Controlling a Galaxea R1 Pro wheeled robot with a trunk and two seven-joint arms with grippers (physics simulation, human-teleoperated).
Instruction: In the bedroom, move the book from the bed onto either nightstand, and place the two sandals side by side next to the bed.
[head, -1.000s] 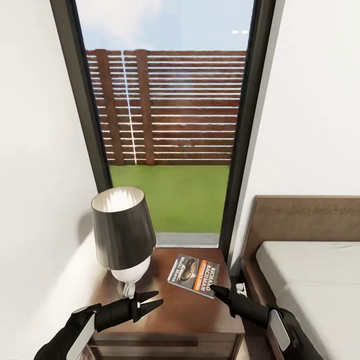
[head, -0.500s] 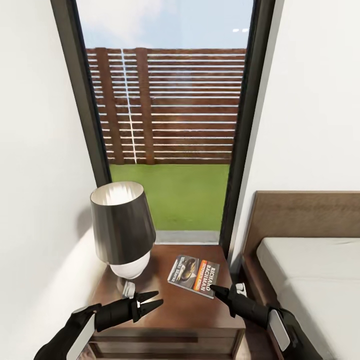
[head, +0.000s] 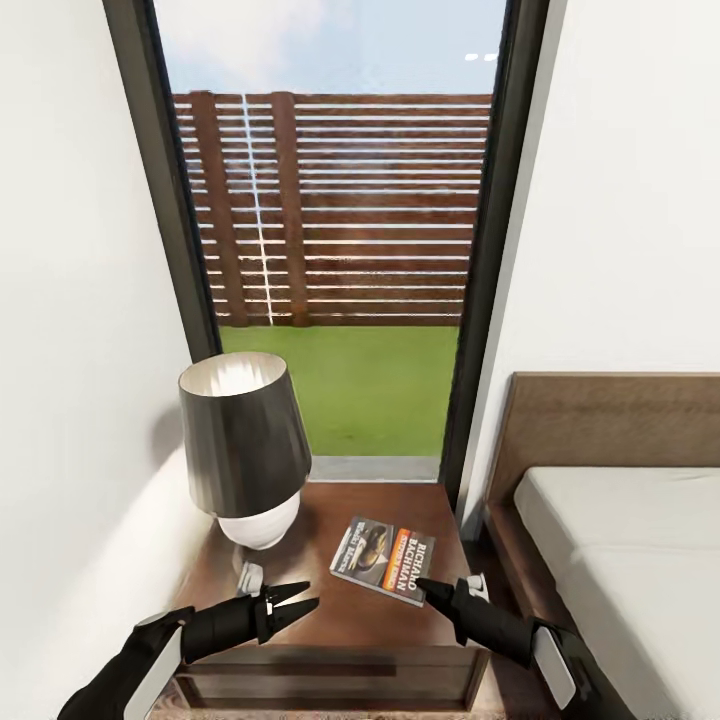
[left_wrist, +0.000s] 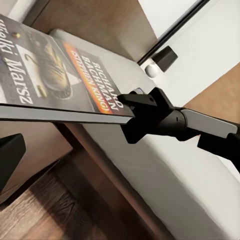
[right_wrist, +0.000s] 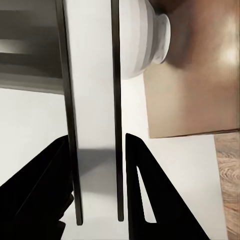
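1. Large low bed with a dark brown wooden frame and pale mattress (head: 620, 540): lies beyond the right fingers, on their outer side; nothing rests on the part in view.
2. Low dark brown wooden nightstand with a glossy top (head: 340, 625): lies under both sets of fingers; the whole head view has shifted over the last second, so the camera has moved.
3. Black-shaded table lamp with a white bulbous base (head: 245, 440): stands ahead of the left fingers, well apart from them.
4. Thin dark grey paperback with an orange band and white lettering (head: 385, 560): is held face up above the nightstand, directly ahead of the right fingertips; it now sits slightly nearer the front edge than a second ago.
5. Right gripper (head: 425, 588): fingers closed on the book at its near corner, one against each cover in the right wrist view.
6. Left gripper (head: 308, 595): fingers slightly spread, empty, beside the book but apart from it.
7. Judgement: the book part looks nearly met, release outstanding; the book must first be lowered onto the nightstand; the sandals remain.
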